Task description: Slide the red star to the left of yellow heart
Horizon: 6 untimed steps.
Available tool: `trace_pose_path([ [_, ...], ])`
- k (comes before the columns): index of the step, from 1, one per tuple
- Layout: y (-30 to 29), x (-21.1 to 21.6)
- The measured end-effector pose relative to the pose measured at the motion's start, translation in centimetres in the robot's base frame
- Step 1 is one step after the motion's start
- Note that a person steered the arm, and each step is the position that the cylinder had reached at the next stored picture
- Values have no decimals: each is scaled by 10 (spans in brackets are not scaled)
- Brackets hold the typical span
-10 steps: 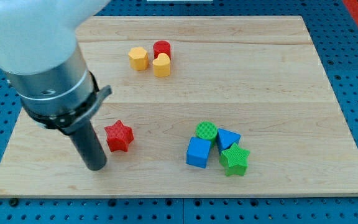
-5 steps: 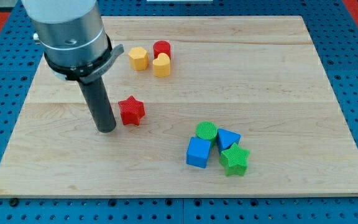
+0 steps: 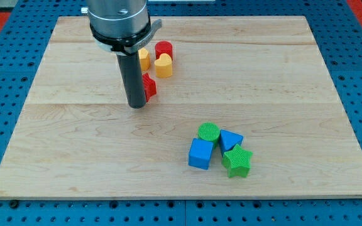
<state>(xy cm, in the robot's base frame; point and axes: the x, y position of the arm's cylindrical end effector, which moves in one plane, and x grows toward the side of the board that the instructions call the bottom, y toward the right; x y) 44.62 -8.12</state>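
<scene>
The red star [image 3: 149,86] lies just below the yellow hexagon [image 3: 144,59] and below-left of the yellow heart [image 3: 163,65], partly hidden behind my rod. My tip [image 3: 136,106] rests on the board, touching the star's left lower side. A red cylinder [image 3: 163,49] stands just above the heart. The hexagon is partly hidden by the rod.
A cluster sits at the view's lower right: a green cylinder [image 3: 208,132], a blue triangle [image 3: 230,139], a blue cube [image 3: 200,154] and a green star [image 3: 237,161]. The wooden board [image 3: 281,81] lies on a blue pegboard.
My tip has moved up and to the right, pushing the red star from the view's lower left up to just below the yellow hexagon and heart.
</scene>
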Motion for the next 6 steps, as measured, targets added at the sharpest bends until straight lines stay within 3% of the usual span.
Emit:
trace_pose_path([
  [6,2,-59],
])
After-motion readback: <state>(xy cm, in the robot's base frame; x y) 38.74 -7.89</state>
